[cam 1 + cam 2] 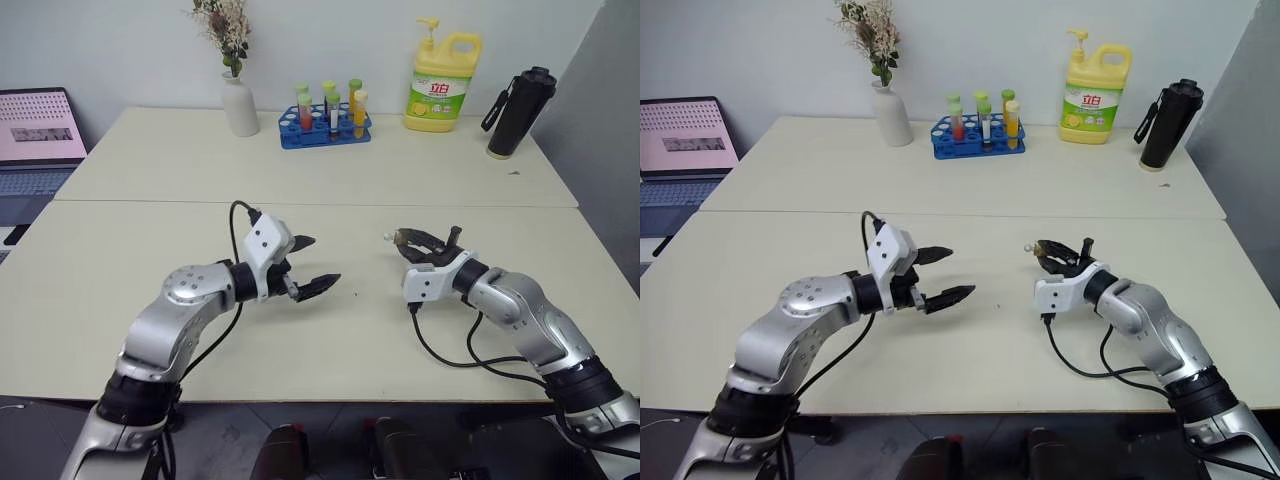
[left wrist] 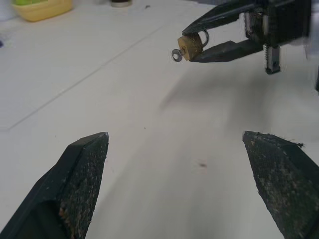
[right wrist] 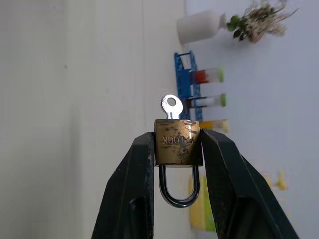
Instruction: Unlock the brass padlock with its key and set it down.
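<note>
My right gripper (image 1: 408, 240) is held above the table (image 1: 350, 340), right of centre, shut on the brass padlock (image 3: 177, 142). Its two black fingers (image 3: 134, 189) pinch the lock body's sides, and the silver shackle (image 3: 178, 191) points back between them with both legs in the body. The key (image 3: 172, 106) sticks out of the lock's far end, ring head outward, toward my left gripper. My left gripper (image 1: 323, 261) hovers left of centre, open and empty, facing the padlock (image 2: 191, 46) and key (image 2: 176, 55) across a gap.
Along the table's far edge stand a white vase with dried flowers (image 1: 240, 103), a blue rack of test tubes (image 1: 325, 125), a yellow pump bottle (image 1: 443, 85) and a black flask (image 1: 520, 112). A laptop (image 1: 38, 130) sits off to the left. Cables trail from both wrists.
</note>
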You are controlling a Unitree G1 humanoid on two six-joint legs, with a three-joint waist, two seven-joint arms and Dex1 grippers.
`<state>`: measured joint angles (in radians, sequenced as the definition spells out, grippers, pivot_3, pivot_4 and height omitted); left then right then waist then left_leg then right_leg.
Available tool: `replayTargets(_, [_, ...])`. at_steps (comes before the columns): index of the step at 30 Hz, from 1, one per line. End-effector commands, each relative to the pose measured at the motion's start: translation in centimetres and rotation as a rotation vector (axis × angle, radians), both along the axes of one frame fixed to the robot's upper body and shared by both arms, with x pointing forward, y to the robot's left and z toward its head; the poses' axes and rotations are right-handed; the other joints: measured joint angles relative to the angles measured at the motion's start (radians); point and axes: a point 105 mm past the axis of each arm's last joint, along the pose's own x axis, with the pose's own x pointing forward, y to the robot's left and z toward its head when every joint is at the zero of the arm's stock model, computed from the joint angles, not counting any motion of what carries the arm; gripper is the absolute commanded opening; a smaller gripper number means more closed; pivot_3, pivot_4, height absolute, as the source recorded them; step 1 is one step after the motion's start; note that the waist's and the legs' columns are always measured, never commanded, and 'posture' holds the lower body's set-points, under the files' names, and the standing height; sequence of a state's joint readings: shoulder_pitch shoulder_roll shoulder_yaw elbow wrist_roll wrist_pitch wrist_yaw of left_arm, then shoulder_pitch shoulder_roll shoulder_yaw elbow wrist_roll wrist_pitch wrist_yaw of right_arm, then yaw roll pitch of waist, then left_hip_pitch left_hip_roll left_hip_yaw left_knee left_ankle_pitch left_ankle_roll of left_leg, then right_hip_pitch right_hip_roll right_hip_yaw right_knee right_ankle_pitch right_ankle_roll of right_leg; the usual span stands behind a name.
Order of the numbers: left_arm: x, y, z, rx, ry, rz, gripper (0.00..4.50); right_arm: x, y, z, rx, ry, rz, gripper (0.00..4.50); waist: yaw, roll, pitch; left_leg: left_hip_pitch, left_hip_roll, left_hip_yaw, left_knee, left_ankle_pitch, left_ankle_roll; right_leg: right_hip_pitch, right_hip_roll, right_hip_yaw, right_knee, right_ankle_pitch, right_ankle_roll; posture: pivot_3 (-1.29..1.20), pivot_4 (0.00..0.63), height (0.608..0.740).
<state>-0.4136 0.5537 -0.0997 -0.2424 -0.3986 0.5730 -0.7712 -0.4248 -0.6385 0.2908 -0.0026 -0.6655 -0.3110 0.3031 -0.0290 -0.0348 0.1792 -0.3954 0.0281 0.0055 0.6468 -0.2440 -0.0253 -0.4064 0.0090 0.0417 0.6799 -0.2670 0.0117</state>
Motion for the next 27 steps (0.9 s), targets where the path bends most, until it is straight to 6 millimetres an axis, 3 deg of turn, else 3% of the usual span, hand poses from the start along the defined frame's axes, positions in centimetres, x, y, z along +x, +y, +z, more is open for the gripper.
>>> replayTargets(1, [1.0, -1.0, 1.3, -0.047, 0.000, -0.022, 4.50, -0.4, 0.9, 2.4, 0.038, -0.125, 0.062, 0.99, 0.000, 0.000, 0.000, 0.000, 0.000, 0.000, 0.000, 0.000, 0.000, 0.000, 0.000, 0.000, 0.000, 0.000, 0.000, 0.00, 0.150, 0.740])
replayTargets(10, [3.1, -3.2, 3.9, -0.096, -0.007, -0.114, 4.50, -0.9, 2.2, 3.7, 0.071, -0.188, 0.136, 0.99, -0.001, 0.000, 0.000, -0.002, 0.000, -0.001, 0.000, 0.000, 0.000, -0.001, 0.000, 0.000, 0.000, 0.000, -0.001, 0.00, 0.150, 0.740])
replayTargets(22, [3.1, -4.2, 5.5, -0.140, 0.035, -0.248, 4.50, -1.4, 2.5, 4.4, 0.082, -0.217, 0.181, 0.99, -0.001, 0.000, 0.000, -0.002, 0.000, -0.001, 0.000, 0.000, 0.000, -0.001, 0.000, -0.001, 0.000, 0.000, -0.001, 0.00, 0.150, 0.740])
replayTargets(25, [3.1, -4.2, 5.3, -0.122, 0.036, -0.259, 3.92, -1.6, 2.6, 4.3, 0.079, -0.216, 0.189, 0.99, -0.001, 0.000, 0.000, -0.002, 0.000, -0.001, 0.000, 0.000, 0.000, -0.001, 0.000, 0.000, 0.000, 0.001, -0.001, 0.00, 0.150, 0.740])
replayTargets(27, [3.2, -4.3, 5.2, -0.119, 0.043, -0.264, 3.25, -1.7, 2.7, 4.3, 0.077, -0.219, 0.198, 0.99, -0.001, 0.000, 0.000, -0.002, 0.000, -0.001, 0.000, 0.000, 0.000, -0.001, 0.000, -0.001, 0.000, 0.001, -0.001, 0.00, 0.150, 0.740])
